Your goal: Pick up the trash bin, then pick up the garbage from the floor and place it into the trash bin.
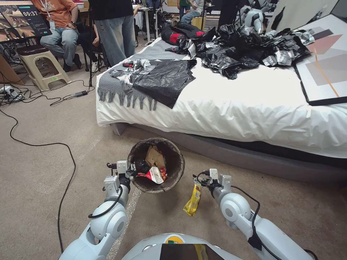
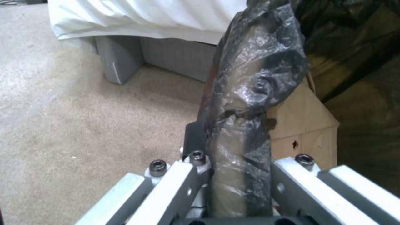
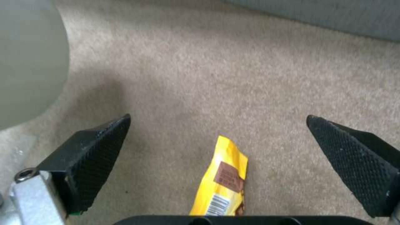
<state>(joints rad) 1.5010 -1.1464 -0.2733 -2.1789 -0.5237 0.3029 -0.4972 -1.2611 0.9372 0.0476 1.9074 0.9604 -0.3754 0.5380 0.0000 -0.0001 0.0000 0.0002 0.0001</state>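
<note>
The trash bin [image 1: 178, 153] is a round bucket lined with a dark bag, standing in front of the bed. My left gripper [image 1: 132, 169] is shut on its near-left rim; the left wrist view shows the bag-wrapped rim [image 2: 250, 93] pinched in my left gripper [image 2: 233, 147]. Inside the bin are a brown paper bag [image 1: 154, 157] [image 2: 304, 122] and a red-and-white wrapper [image 1: 156, 175]. One piece of garbage, a yellow snack wrapper [image 1: 192, 200] [image 3: 223, 184], lies on the carpet right of the bin. My right gripper [image 1: 202, 178] [image 3: 217, 118] hangs open just over it, one finger on each side.
The bed [image 1: 253, 104] with its white sheet runs across behind the bin, carrying black plastic sheets [image 1: 162, 79] and a framed picture [image 1: 325, 61]. A black cable [image 1: 68, 159] snakes over the carpet to the left. A stool [image 1: 39, 61] and seated people are at the far left.
</note>
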